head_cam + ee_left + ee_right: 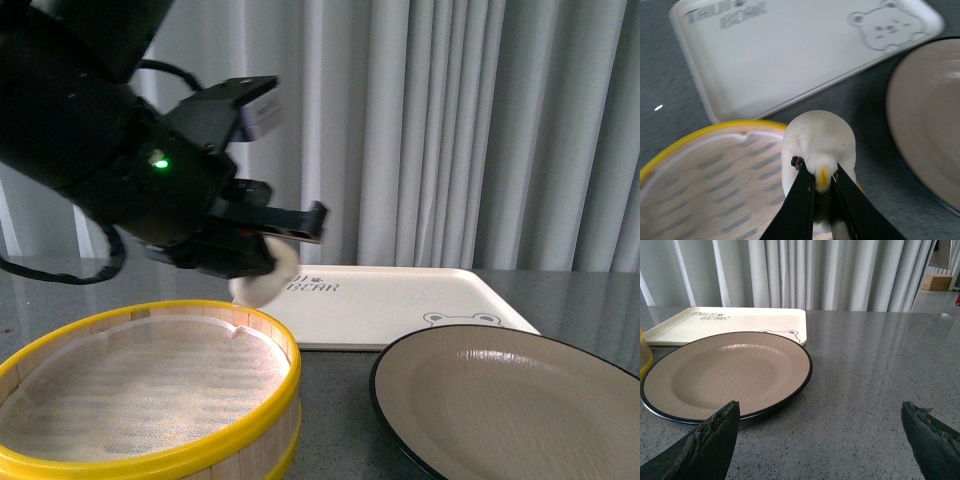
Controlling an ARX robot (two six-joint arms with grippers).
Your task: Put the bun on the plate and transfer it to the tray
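My left gripper (262, 252) is shut on the cream-white bun (266, 279) and holds it in the air above the far right rim of the bamboo steamer (150, 390). In the left wrist view the black fingers (802, 195) pinch the bun (820, 137) from both sides. The beige plate with a black rim (520, 400) lies at the front right and also shows in the right wrist view (725, 372). The cream tray with a bear face (400, 300) lies behind it. My right gripper (820, 435) is open and empty over the bare table beside the plate.
The yellow-rimmed steamer (705, 175) holds only its liner. The grey speckled tabletop (880, 370) stretches to the right of the plate. Grey curtains (450, 130) hang behind the table.
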